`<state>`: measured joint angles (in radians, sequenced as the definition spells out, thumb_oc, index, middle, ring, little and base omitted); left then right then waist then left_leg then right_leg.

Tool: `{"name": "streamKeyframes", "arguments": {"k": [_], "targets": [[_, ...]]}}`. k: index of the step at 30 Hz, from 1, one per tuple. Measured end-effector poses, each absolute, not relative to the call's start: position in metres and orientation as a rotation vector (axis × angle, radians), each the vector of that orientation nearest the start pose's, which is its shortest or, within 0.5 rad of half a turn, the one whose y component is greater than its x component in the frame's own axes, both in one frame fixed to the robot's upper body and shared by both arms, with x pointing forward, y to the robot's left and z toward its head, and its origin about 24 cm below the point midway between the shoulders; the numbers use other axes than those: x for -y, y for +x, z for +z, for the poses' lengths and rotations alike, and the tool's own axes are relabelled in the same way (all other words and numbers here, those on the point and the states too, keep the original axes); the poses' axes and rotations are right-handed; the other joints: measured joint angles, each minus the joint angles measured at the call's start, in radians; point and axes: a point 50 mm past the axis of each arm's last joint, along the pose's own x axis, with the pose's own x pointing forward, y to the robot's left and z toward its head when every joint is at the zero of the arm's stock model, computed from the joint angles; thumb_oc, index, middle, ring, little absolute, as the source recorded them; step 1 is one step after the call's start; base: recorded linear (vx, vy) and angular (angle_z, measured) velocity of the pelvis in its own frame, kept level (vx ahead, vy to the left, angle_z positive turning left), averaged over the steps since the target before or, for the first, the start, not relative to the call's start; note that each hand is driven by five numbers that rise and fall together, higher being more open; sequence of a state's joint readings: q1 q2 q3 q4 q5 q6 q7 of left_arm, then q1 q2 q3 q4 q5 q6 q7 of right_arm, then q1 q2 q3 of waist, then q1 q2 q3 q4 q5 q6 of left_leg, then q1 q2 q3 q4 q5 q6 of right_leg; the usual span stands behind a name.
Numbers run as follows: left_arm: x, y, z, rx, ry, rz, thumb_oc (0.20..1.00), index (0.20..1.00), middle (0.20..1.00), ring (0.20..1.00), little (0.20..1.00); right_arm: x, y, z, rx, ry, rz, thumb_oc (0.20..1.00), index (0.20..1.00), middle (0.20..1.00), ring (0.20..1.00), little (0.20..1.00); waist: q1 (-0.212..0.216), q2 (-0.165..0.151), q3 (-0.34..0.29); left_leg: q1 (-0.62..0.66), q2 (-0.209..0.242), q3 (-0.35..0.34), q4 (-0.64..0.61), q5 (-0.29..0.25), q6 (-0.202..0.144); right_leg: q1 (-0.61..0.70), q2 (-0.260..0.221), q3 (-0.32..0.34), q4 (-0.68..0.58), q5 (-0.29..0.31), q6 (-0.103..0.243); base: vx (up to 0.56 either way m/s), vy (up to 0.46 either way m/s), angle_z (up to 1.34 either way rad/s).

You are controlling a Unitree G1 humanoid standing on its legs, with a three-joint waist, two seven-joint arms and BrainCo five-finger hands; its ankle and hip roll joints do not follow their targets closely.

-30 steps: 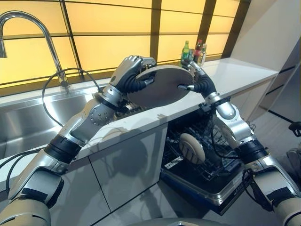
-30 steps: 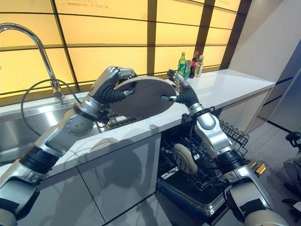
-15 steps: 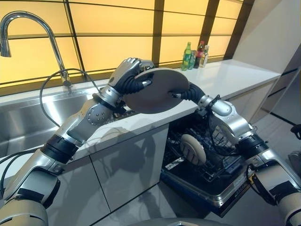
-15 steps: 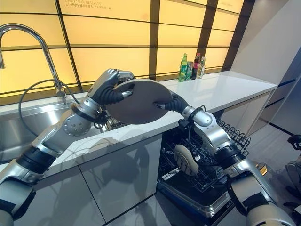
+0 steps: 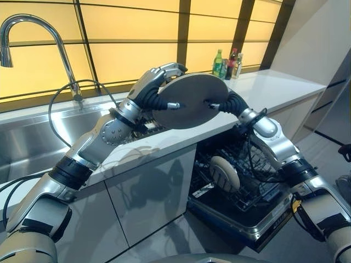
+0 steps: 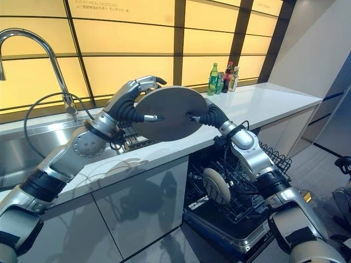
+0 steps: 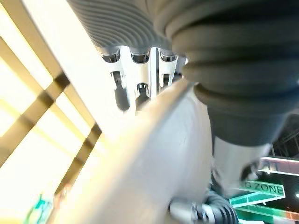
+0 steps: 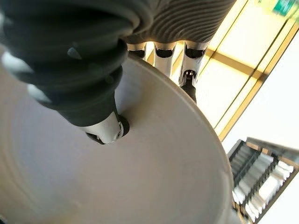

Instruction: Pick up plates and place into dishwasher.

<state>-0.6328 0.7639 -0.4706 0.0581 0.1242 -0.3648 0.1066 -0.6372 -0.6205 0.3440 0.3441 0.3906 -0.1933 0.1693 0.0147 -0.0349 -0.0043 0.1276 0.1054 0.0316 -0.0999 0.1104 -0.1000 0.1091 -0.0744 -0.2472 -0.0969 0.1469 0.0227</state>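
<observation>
— Where is the plate [image 5: 191,101] sitting right now?

— It's hanging in the air above the white counter [image 5: 274,87], tilted up on edge, round and grey with a matte face. The right hand is pinching it while the left lets go: the left hand [image 5: 156,82] is opening, its fingers and thumb spreading away from the plate, and the right hand [image 6: 204,114] is gripping the opposite edge, its thumb planted on the plate in the right wrist view.

— Anything around it?

— Below, the dishwasher [image 5: 241,211] is standing open, its dark wire rack [image 5: 258,181] pulled out, and a pale round dish [image 5: 223,172] is standing upright in it. A steel sink [image 5: 38,137] with a tall curved faucet [image 5: 33,33] is lying off to the robot's left. Some bottles [image 5: 226,62] are standing at the back of the counter against glowing yellow wall panels [image 5: 131,33].
</observation>
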Motion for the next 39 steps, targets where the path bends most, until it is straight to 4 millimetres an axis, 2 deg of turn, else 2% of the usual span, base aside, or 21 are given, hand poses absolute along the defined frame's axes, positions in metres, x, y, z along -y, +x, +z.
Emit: {"name": "streamKeyframes", "arguments": {"k": [5, 8, 11, 14, 21, 25, 27, 34, 39], "targets": [[-0.154, 0.295, 0.159, 0.626, 0.844, -0.464, 1.000, 1.000, 1.000, 1.000, 1.000, 0.243, 0.336, 0.161, 0.282, -0.469, 0.104, 0.200, 0.200, 0.200, 0.200, 0.200, -0.002, 0.005, 0.010, -0.002, 0.002, 0.022, 0.000, 0.000, 0.000, -0.014, 0.002, 0.022, 0.000, 0.003, 0.004, 0.01, -0.037, -0.11], [-0.160, 0.288, 0.139, 0.553, 0.823, -0.472, 1.000, 1.000, 1.000, 1.000, 1.000, 0.281, 0.326, 0.157, 0.242, -0.584, -0.073, 0.200, 0.200, 0.200, 0.200, 0.200, -0.002, 0.003, 0.033, 0.000, 0.002, 0.024, 0.000, 0.000, 0.000, -0.014, 0.003, 0.025, 0.000, 0.002, 0.003, 0.00, -0.046, -0.06], [-0.161, 0.283, 0.128, 0.509, 0.779, -0.478, 1.000, 1.000, 1.000, 1.000, 1.000, 0.315, 0.315, 0.145, 0.137, -0.724, -0.234, 0.200, 0.200, 0.200, 0.200, 0.200, -0.003, -0.003, 0.047, -0.002, 0.003, 0.031, 0.000, 0.000, 0.000, -0.023, 0.004, 0.033, 0.000, 0.002, 0.003, -0.02, -0.044, -0.08], [-0.163, 0.279, 0.126, 0.488, 0.744, -0.467, 1.000, 1.000, 1.000, 1.000, 1.000, 0.340, 0.305, 0.133, 0.030, -0.828, -0.347, 0.200, 0.200, 0.200, 0.200, 0.200, -0.004, -0.006, 0.067, -0.022, 0.003, 0.044, 0.000, 0.000, 0.000, -0.046, 0.004, 0.044, 0.000, 0.006, 0.009, -0.05, -0.057, -0.12], [-0.161, 0.275, 0.128, 0.467, 0.640, -0.473, 1.000, 1.000, 1.000, 1.000, 1.000, 0.366, 0.293, 0.115, -0.129, -0.964, -0.516, 0.200, 0.200, 0.200, 0.200, 0.200, -0.004, -0.003, 0.112, -0.037, 0.004, 0.048, 0.000, 0.000, 0.000, -0.069, 0.004, 0.047, 0.000, 0.007, 0.010, -0.05, -0.053, -0.02], [-0.159, 0.274, 0.129, 0.467, 0.597, -0.473, 1.000, 1.000, 1.000, 1.000, 1.000, 0.376, 0.289, 0.110, -0.192, -0.994, -0.586, 0.200, 0.200, 0.200, 0.200, 0.200, -0.001, 0.011, 0.131, -0.054, 0.001, 0.048, 0.000, 0.003, 0.004, -0.084, 0.002, 0.046, 0.000, 0.012, 0.016, -0.11, -0.053, 0.03], [-0.159, 0.274, 0.129, 0.471, 0.594, -0.472, 1.000, 1.000, 1.000, 1.000, 1.000, 0.376, 0.293, 0.108, -0.230, -1.018, -0.605, 0.200, 0.200, 0.200, 0.200, 0.200, -0.001, 0.023, 0.146, -0.067, -0.001, 0.048, 0.000, 0.003, 0.004, -0.095, 0.000, 0.046, 0.000, 0.013, 0.017, -0.09, -0.040, 0.00], [-0.153, 0.278, 0.146, 0.520, 0.564, -0.475, 1.000, 1.000, 1.000, 1.000, 1.000, 0.374, 0.322, 0.133, -0.256, -1.052, -0.659, 0.200, 0.200, 0.200, 0.200, 0.200, 0.002, 0.091, 0.219, -0.106, -0.004, 0.048, 0.001, 0.010, 0.002, -0.135, -0.001, 0.043, 0.000, 0.021, 0.016, -0.08, -0.047, 0.01], [-0.149, 0.284, 0.160, 0.569, 0.565, -0.469, 1.000, 1.000, 1.000, 1.000, 1.000, 0.377, 0.331, 0.143, -0.306, -1.055, -0.666, 0.200, 0.200, 0.200, 0.200, 0.200, 0.024, 0.111, 0.256, -0.124, -0.005, 0.045, 0.001, 0.010, 0.002, -0.151, -0.002, 0.033, 0.000, 0.022, 0.016, -0.05, -0.038, 0.03]]}}
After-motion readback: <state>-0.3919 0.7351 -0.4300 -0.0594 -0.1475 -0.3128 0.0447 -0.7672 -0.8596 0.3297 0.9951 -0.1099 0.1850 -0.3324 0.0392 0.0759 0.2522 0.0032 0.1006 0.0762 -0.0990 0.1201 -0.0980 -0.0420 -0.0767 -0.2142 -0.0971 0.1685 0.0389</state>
